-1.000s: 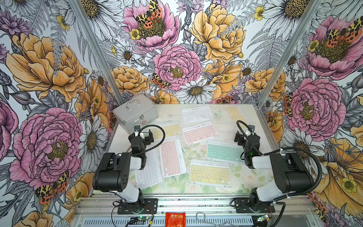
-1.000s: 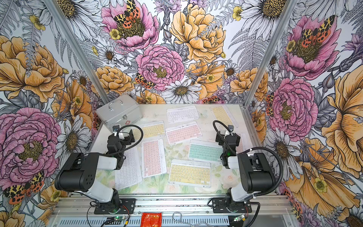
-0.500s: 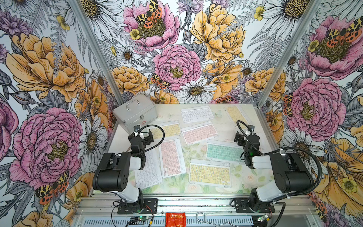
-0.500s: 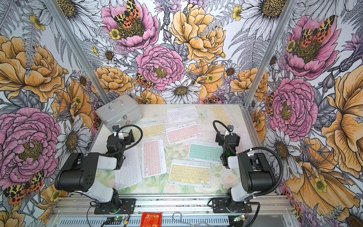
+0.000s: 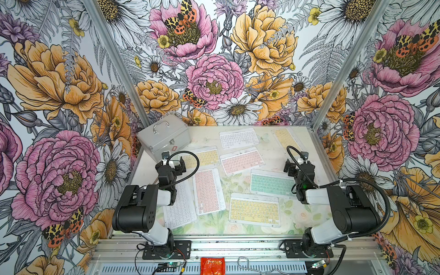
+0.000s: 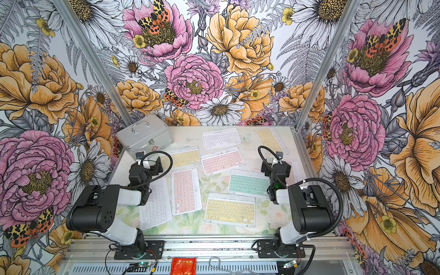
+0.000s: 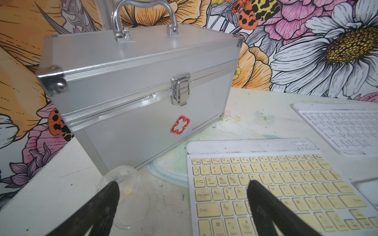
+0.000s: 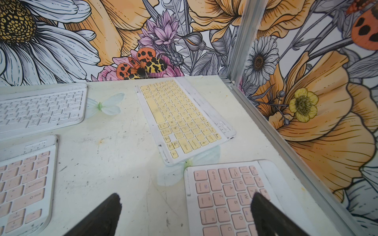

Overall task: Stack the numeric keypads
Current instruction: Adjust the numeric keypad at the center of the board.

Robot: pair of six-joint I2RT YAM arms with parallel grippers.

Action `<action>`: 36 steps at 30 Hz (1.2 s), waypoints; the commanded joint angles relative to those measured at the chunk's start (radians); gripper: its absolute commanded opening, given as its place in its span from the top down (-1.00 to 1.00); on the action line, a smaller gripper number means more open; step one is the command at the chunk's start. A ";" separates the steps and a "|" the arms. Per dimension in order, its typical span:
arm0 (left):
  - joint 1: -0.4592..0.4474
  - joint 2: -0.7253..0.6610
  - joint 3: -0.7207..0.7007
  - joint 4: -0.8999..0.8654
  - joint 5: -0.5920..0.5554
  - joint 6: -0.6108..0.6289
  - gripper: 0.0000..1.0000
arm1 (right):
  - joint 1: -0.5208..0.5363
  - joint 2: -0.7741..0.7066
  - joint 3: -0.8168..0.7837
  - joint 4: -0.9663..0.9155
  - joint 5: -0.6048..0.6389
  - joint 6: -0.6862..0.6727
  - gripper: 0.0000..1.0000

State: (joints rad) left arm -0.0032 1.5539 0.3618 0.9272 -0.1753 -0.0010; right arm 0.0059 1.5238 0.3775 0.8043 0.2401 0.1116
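Table: a pale, scuffed tabletop with a faint flower print [image 5: 269,152], closed in by floral-patterned walls.
Keypads: thin, flat, rectangular, white-framed boards lie spread over the table, each flat and single.
Back row: the white-keyed keypad [image 5: 238,138] lies at the back centre. The angled yellow keypad [image 5: 285,140] lies near the back corner on the right arm's side.
Middle: the yellow keypad by the case [image 5: 202,157] and the slanted pink keypad [image 5: 241,160] lie near each other. The mint-green keypad [image 5: 271,184] lies close to the right arm.
Front: the front yellow keypad [image 5: 253,209] is nearest the rail. The lengthwise pink keypad [image 5: 207,191] lies just beside the half-hidden white keypad [image 5: 179,209], which the left arm partly covers.
Wall side: the pink keypad by the wall [image 6: 291,173] lies under the right arm, mostly hidden in both top views.
Left gripper [image 7: 182,183]: the jaws are spread wide and hold nothing. It hangs over the edge of the yellow keypad by the case.
Right gripper [image 8: 186,195]: the jaws are spread wide and hold nothing. One finger is over the pink keypad by the wall, the other over bare table.
Case: the silver metal box with a handle, latch and red cross [image 7: 133,92] stands closed in the back corner on the left arm's side.
Clear piece: a transparent round disc [image 7: 126,204] lies in front of the case; what it is cannot be told.
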 commanded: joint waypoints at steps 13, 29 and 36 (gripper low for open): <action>-0.325 -0.461 0.313 -0.807 -0.561 -0.188 -0.97 | 0.030 -0.223 0.298 -0.708 0.290 0.324 -1.00; -0.545 -0.322 0.439 -1.016 -0.159 -0.604 -0.98 | 0.014 -0.227 0.360 -1.037 -0.108 0.508 -0.99; -0.634 0.036 0.704 -1.039 0.228 -0.671 -0.98 | -0.031 -0.205 0.332 -1.134 -0.299 0.501 -1.00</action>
State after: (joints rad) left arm -0.6144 1.5009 0.9901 -0.0856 -0.1604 -0.6113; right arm -0.0139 1.3113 0.7231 -0.2638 0.0505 0.5949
